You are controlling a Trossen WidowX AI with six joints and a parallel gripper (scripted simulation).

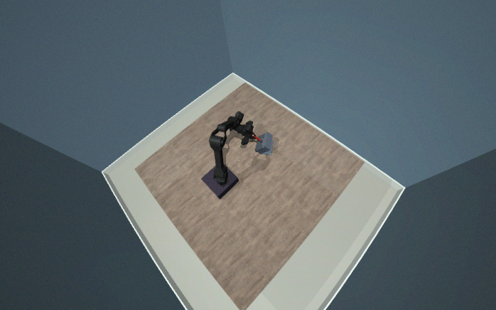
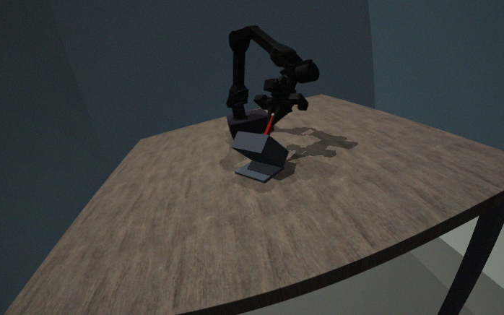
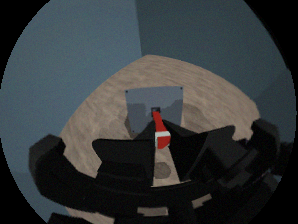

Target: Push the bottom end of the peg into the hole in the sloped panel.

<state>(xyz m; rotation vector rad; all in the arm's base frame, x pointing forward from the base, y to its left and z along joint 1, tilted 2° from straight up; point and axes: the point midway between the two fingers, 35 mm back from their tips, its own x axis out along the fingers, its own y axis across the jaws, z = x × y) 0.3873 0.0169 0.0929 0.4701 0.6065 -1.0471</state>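
The red peg (image 1: 256,137) (image 2: 268,125) (image 3: 159,123) is tilted, with a white band near its top end. My gripper (image 1: 253,135) (image 2: 272,114) (image 3: 158,122) is shut on the peg near its upper part. The blue-grey sloped panel (image 1: 267,143) (image 2: 251,141) (image 3: 142,107) stands on its base in front of the robot. The dark hole (image 3: 155,108) is in the middle of its face. The peg's bottom end is at the hole's lower edge in the wrist view. Whether the tip is inside or just in front of the hole cannot be told.
The panel's flat base plate (image 2: 263,176) lies on the wooden table (image 1: 265,215) (image 2: 206,234). The arm's dark base (image 1: 211,183) (image 2: 246,124) stands behind the panel in the exterior view. Shadows of the arm fall beside the panel.
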